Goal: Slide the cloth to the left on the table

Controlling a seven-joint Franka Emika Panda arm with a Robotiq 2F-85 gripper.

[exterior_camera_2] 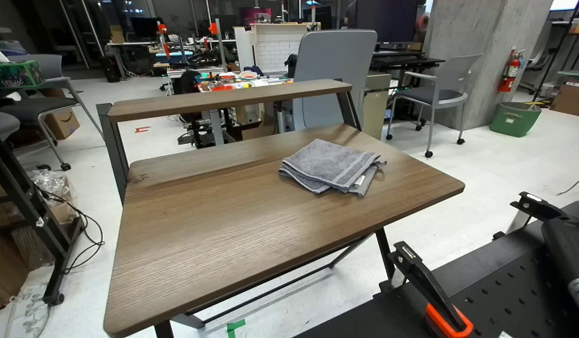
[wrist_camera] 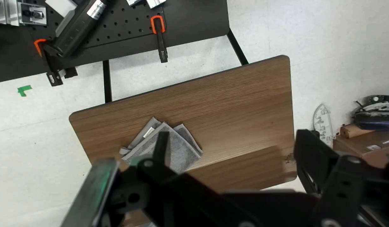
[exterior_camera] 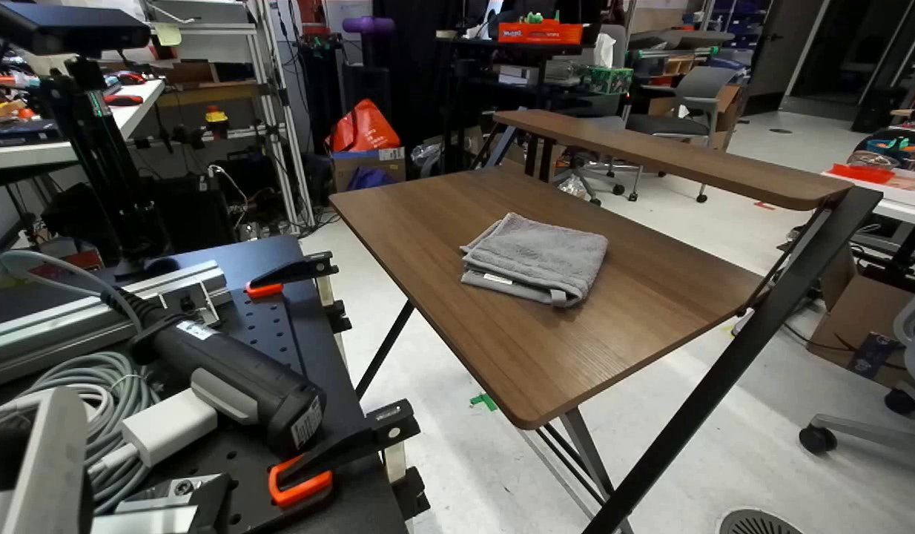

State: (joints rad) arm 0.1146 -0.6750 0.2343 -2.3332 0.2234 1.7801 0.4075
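We see a folded grey towel [wrist_camera: 181, 150] on the wood-grain surface [wrist_camera: 245, 104], left of the wrist view's centre, the tool [wrist_camera: 234, 138] spread wide.

You're in a workshop-like lab: your perforated black bench [wrist_camera: 194, 22] carries orange-handled clamps [wrist_camera: 160, 41], aluminium extrusion [exterior_camera: 64, 334] and coiled cable [exterior_camera: 116, 367]; beyond stand cluttered worktables [exterior_camera: 27, 154] and wheeled chairs [exterior_camera_2: 430, 95].

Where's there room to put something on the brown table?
In an exterior view, the biggest bare patch of the table stretches from the cloth to the left edge. A narrower one lies between the cloth and the edge facing the black bench. That bench is crowded: clamps, coiled cable.
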